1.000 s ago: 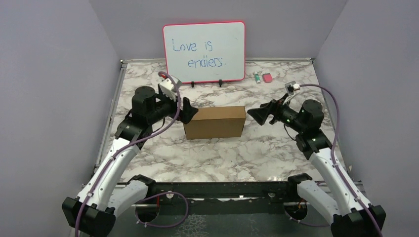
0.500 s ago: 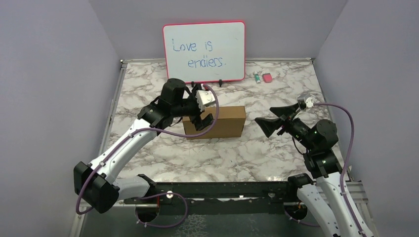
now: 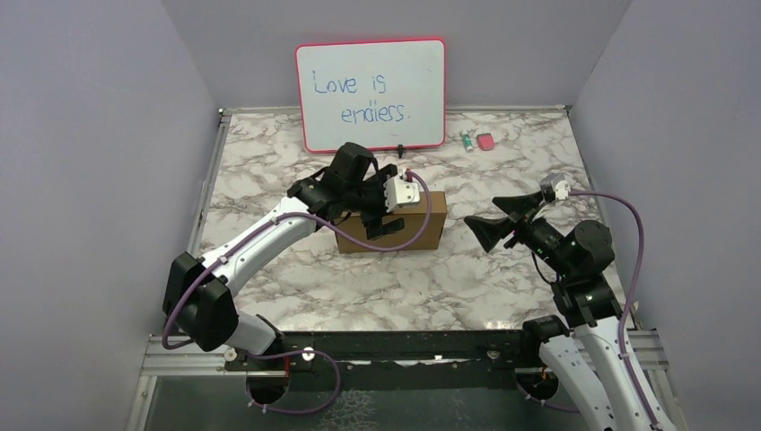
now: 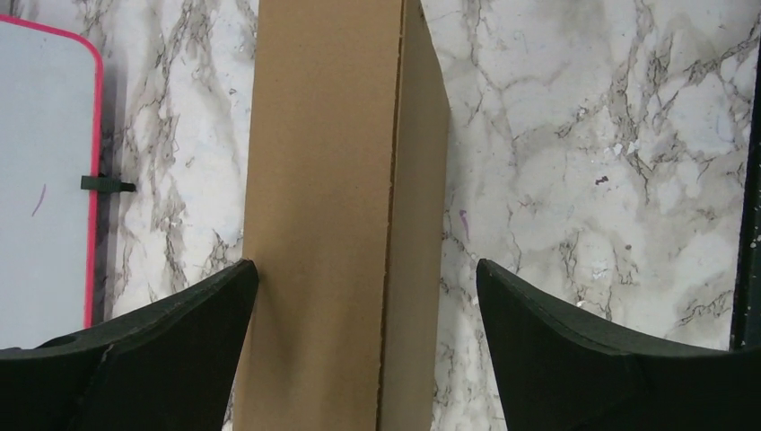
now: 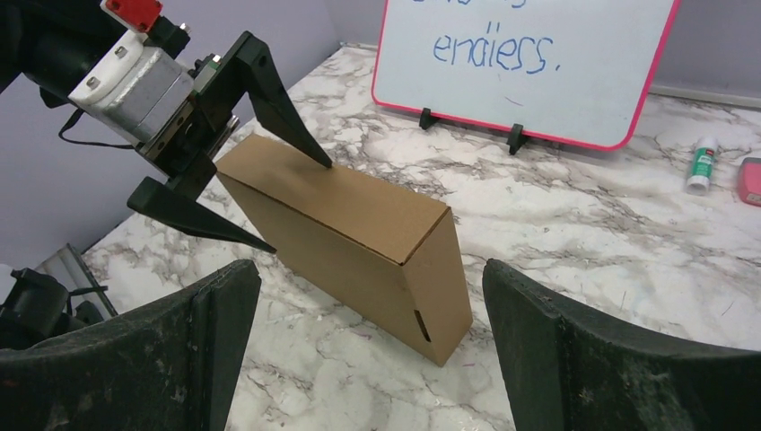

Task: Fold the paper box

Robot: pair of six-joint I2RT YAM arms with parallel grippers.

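Left wrist view: wide left end effector [image 4: 365,266] straddles the middle of the closed paper box [image 4: 332,180] resting mid-way across the surface [image 4: 583,135], right end effector [image 5: 371,269] wide and apart; an off-centre squeeze could dent or skid it.

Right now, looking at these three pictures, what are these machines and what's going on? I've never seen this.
These are two robot arms bolted to a marble-patterned table. One picture looks down from above; the other two come from cameras on each wrist, so the black wedges are that arm's own fingers. A closed plain brown cardboard box rests on it, and a pink-framed whiteboard stands behind. The left gripper hangs open astride the box's middle; the right gripper is open, apart from it. Nothing is held.
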